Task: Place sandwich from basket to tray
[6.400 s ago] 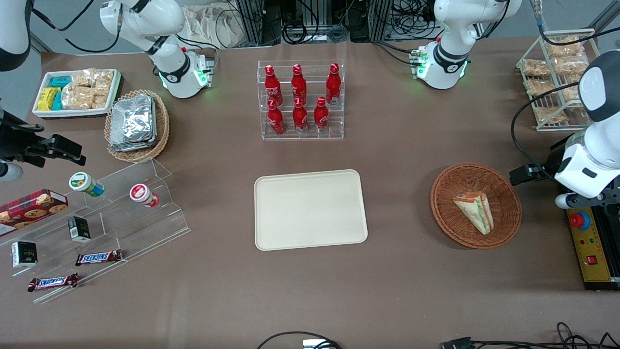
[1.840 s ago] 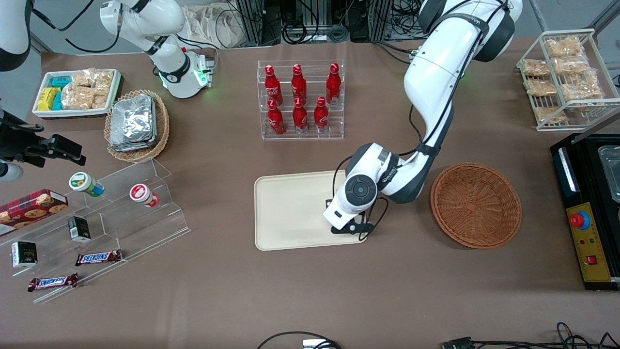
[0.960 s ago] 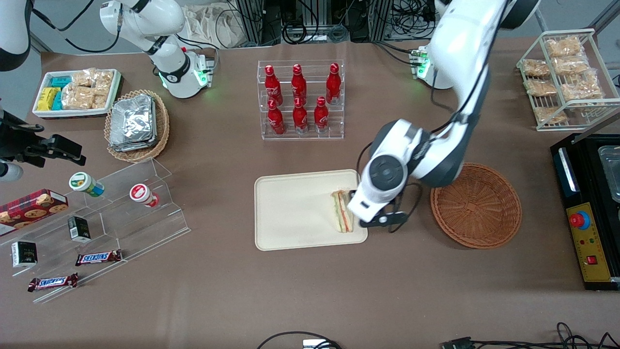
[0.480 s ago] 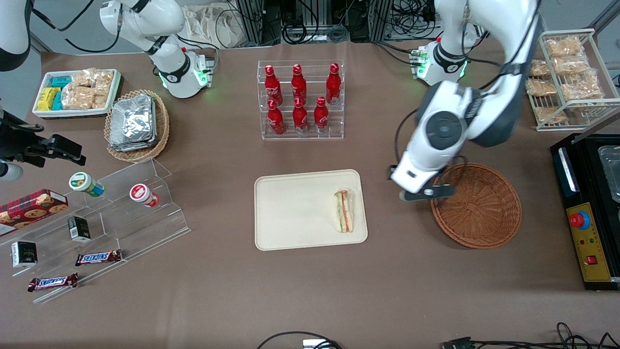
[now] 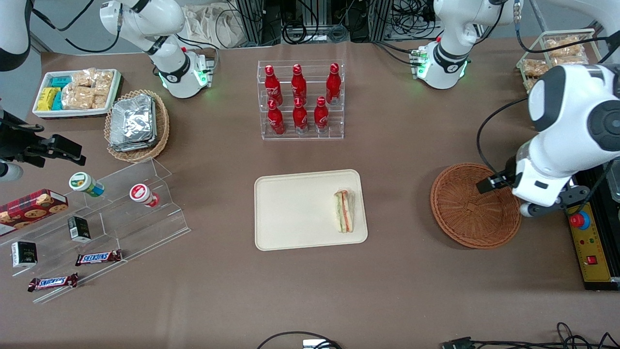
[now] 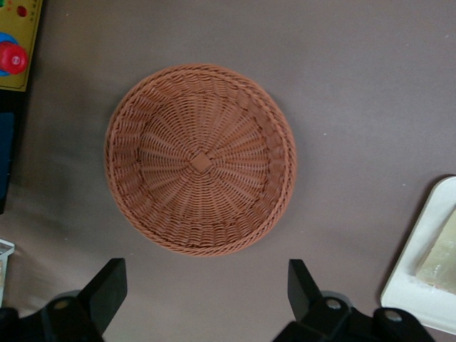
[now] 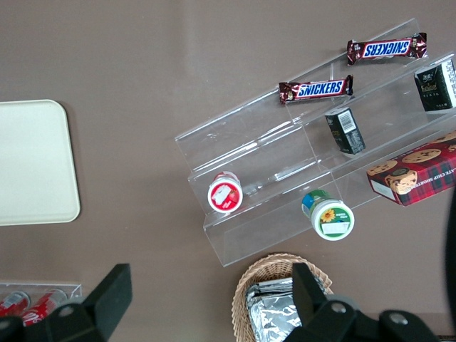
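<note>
Parked pincer (image 7: 208,278): fingers spread, over brown table (image 7: 128,57). Just beside one finger: tan basket (image 7: 265,276) holding foil packets (image 7: 274,306). Near the other finger: red bottles (image 7: 28,303) in a clear rack. Near the pincer, clear stepped stand (image 7: 242,128); its nearest step carries a green-lid cup (image 7: 329,216) and a cookie box (image 7: 417,167). Farther steps: a red-lid cup and two dark boxes (image 7: 345,130) (image 7: 434,85), then two Snickers bars (image 7: 315,89) (image 7: 387,48). Tray (image 7: 32,164) lies apart from the stand.

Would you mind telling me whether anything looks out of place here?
Nothing stands out. The sandwich lies on the tray, the basket is empty, and the open end effector hangs above it.
</note>
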Tool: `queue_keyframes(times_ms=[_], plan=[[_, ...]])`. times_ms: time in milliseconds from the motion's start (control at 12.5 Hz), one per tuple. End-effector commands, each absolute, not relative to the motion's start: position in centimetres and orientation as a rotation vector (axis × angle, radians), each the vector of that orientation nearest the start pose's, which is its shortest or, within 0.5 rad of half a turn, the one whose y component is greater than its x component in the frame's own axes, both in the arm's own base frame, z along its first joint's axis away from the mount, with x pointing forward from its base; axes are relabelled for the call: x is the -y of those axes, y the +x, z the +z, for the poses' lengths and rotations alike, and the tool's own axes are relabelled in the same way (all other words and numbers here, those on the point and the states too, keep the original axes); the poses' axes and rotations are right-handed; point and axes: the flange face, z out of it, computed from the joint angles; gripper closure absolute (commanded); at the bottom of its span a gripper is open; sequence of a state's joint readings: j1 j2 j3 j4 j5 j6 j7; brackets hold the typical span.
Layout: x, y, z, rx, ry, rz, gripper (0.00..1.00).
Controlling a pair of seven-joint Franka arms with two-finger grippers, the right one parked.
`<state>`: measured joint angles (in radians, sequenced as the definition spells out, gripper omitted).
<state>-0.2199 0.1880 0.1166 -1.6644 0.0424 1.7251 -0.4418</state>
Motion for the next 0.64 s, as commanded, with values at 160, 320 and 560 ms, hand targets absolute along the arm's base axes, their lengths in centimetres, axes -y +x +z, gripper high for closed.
queue_keyframes(times_ms=[160,320,560], plan=[[4.4,59.0,50.4,0.347,-3.05,0.149,0.0],[2.0,60.2,52.0,0.383,-3.056,0.096,0.0],[-0.3,61.8,52.9,0.404,-3.057,0.04,0.0]])
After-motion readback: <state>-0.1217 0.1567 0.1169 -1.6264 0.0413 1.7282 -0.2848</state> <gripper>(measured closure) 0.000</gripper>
